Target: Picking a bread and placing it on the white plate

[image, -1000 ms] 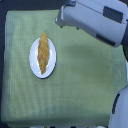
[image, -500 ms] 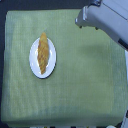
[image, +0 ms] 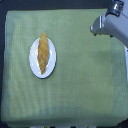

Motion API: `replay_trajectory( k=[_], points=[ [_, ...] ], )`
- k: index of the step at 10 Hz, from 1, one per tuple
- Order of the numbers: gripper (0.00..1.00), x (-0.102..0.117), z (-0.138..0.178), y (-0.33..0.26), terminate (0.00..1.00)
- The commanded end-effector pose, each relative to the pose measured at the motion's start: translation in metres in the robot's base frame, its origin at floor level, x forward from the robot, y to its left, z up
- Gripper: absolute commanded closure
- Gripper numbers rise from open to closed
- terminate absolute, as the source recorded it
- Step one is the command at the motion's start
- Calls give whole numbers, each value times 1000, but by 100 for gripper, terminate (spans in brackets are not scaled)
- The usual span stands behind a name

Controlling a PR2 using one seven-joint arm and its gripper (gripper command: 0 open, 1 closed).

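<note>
We see the bread (image: 43,53) lying lengthwise on the white plate (image: 34,66), its long axis running nearly top to bottom; the pincer (image: 95,28) hangs well apart, its opening unclear.

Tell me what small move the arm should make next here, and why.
Probably just carry on clear of the scene toward the exterior view's upper right. The bread already lies lengthwise on the white plate, and the arm sits far off over the corner of the green cloth, touching neither. Nothing seems left to pick; whether the gripper is open cannot be told.
</note>
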Motion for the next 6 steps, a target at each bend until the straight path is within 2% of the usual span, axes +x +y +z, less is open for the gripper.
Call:
replay_trajectory(
  k=[1,5,6],
  points=[
    [0,-13,-9,-29,0],
    [0,-13,-11,-29,0],
    [0,-10,-11,-32,100]
  ],
)
